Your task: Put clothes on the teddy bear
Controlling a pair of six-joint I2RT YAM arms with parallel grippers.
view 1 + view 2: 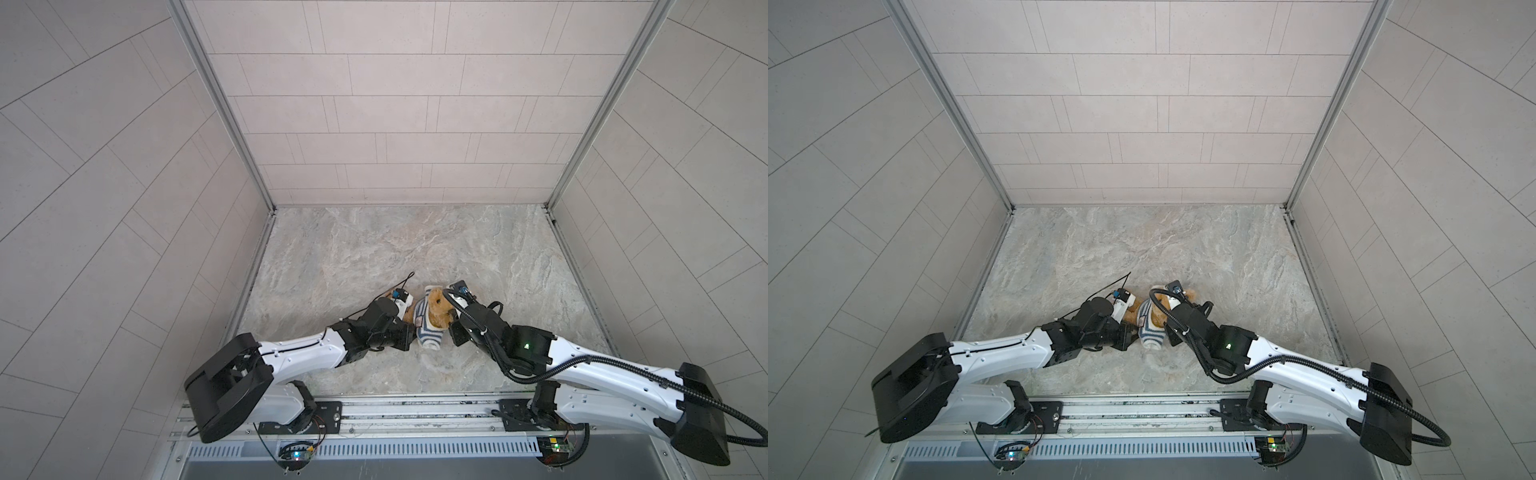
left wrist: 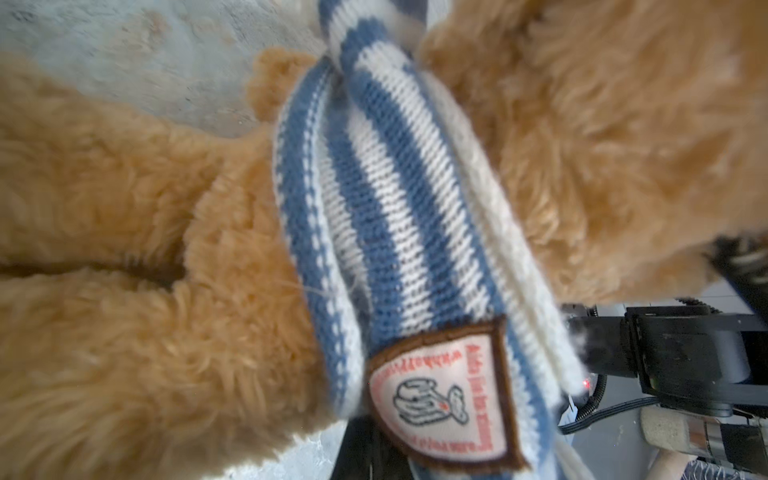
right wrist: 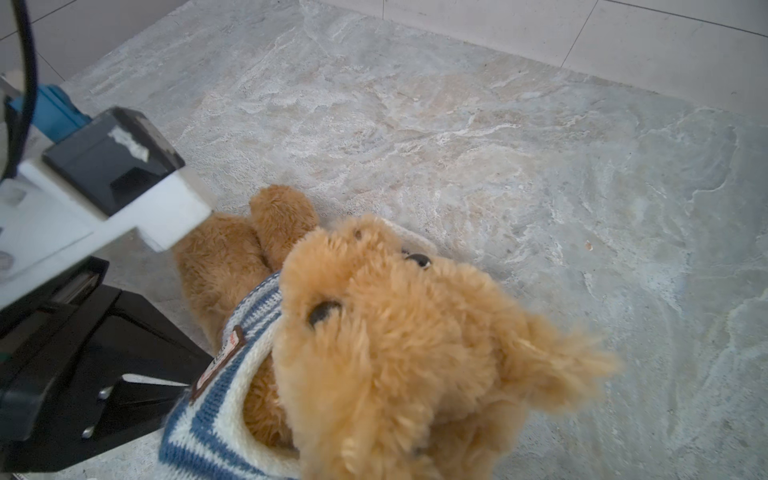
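Tug risk: striped sweater point(image 2: 395, 208) bunched up on the teddy bear point(image 3: 395, 353).
The left gripper point(image 3: 183, 386) has its jaws closed on the knit just beside the badge point(image 2: 440, 395). The bear lies between both sets of jaws, head against the right gripper point(image 1: 452, 327), whose jaws, hidden by fur, seem closed on something I cannot identify. A pull may drag the whole bear across the marble tabletop point(image 3: 498, 145) if that far hold is only fur.

Teddy bear point(image 1: 438, 309): legs mostly hidden under left arm point(image 1: 307, 353) in both top views; head cut by picture edge in right wrist view. Badge point(image 2: 440, 395) on striped shirt point(image 2: 395, 208): lettering blurred, unreadable.
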